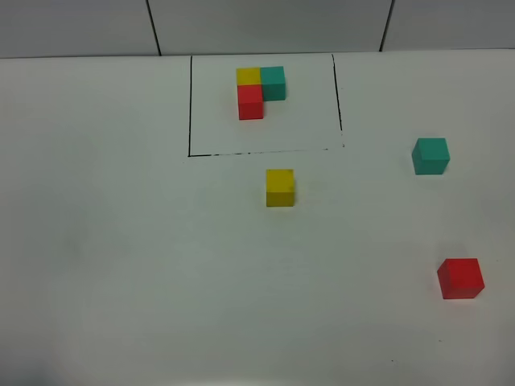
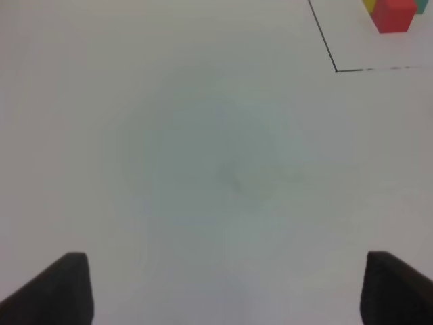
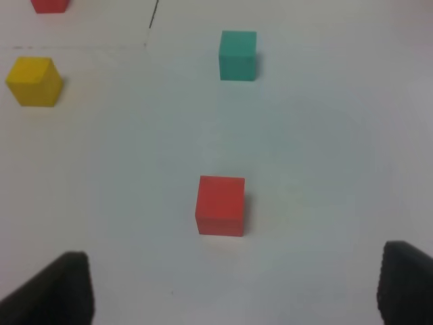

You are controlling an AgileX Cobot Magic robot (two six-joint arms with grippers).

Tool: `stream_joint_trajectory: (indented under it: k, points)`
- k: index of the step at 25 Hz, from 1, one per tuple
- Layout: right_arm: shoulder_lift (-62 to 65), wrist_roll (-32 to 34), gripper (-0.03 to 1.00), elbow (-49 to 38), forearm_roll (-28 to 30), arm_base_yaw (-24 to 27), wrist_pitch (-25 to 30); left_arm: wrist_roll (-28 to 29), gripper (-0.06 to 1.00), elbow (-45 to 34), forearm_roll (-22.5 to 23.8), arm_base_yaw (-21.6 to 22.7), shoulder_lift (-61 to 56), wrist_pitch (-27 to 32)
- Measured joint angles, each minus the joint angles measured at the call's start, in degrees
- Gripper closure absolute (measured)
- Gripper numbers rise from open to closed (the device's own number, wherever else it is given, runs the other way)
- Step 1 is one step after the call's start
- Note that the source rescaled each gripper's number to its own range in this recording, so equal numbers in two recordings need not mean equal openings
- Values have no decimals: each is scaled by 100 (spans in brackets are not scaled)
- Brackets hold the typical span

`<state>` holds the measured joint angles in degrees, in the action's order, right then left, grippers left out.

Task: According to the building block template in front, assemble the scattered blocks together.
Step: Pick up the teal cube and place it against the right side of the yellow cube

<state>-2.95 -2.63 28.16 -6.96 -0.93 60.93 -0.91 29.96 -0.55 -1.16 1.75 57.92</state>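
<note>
The building block template (image 1: 259, 88) is a joined trio of yellow, teal and red cubes inside a thin black drawn rectangle (image 1: 191, 104) at the back of the white table. Its red cube (image 2: 394, 15) shows in the left wrist view. The scattered blocks lie apart: a yellow cube (image 1: 280, 187) just in front of the rectangle, a teal cube (image 1: 430, 155) to the right, and a red cube (image 1: 460, 278) at the near right. My right gripper (image 3: 233, 291) is open, with the red cube (image 3: 220, 205) ahead of its fingers, untouched. My left gripper (image 2: 226, 291) is open over bare table.
The white table (image 1: 121, 241) runs to a grey panelled wall (image 1: 265, 24) at the back. In the right wrist view the teal cube (image 3: 237, 55) and yellow cube (image 3: 34, 81) lie beyond the red one. Neither arm shows in the exterior high view.
</note>
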Motion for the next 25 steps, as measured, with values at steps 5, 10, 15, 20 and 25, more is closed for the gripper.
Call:
stream_joint_trajectory:
  k: [5, 10, 15, 20, 25]
  points:
    - [0, 0, 25, 0, 0, 0, 0, -10, 13, -99, -218, 0, -200, 106]
    - [0, 0, 25, 0, 0, 0, 0, -28, 16, -102, -293, 0, -200, 135]
    - [0, 0, 25, 0, 0, 0, 0, -28, 23, -102, -296, 0, -200, 141]
    - [0, 0, 25, 0, 0, 0, 0, -28, 30, -102, -299, 0, -200, 141]
    - [0, 0, 25, 0, -5, 0, 0, -28, 32, -102, -299, 0, -200, 141]
